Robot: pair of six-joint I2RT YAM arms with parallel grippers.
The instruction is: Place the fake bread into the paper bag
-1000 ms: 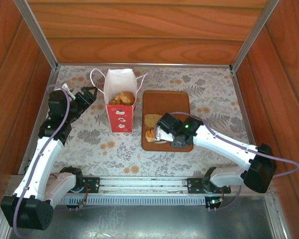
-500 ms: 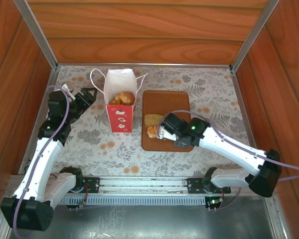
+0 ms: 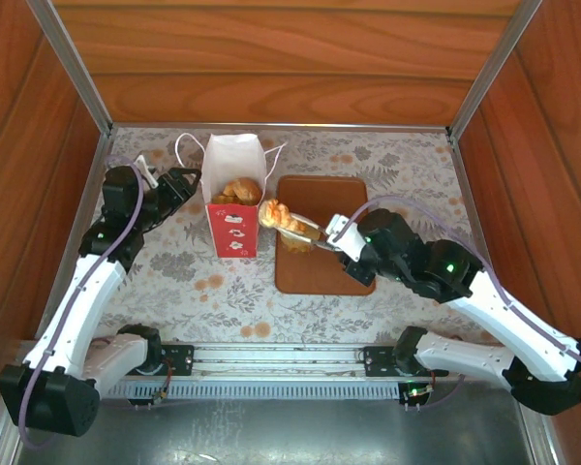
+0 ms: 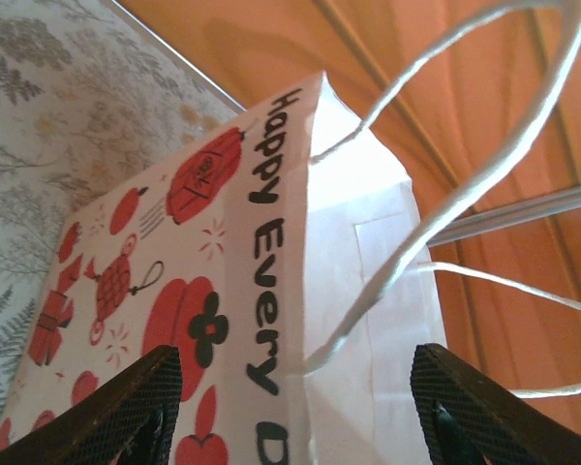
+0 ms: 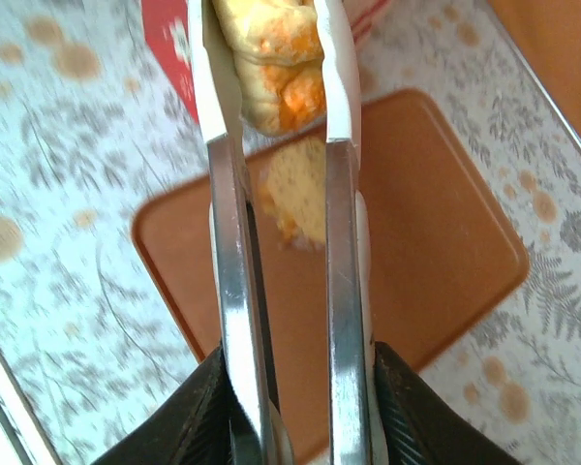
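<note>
golden croissant (image 3: 282,221), orange-brown ridges, twisted

The paper bag (image 4: 174,291) is white with red fruit prints and black lettering. Right of the bag, the tray (image 3: 305,276) is plain brown. The fake bread (image 5: 276,68) is golden with orange patches. The desk (image 3: 194,281) shows grey ferns and tan blossoms on cream.

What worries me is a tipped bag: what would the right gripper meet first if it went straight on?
Likely the paper bag, at its rim: the right gripper, shut on a croissant, points at it. Whether it would clear the rim is unclear.
</note>
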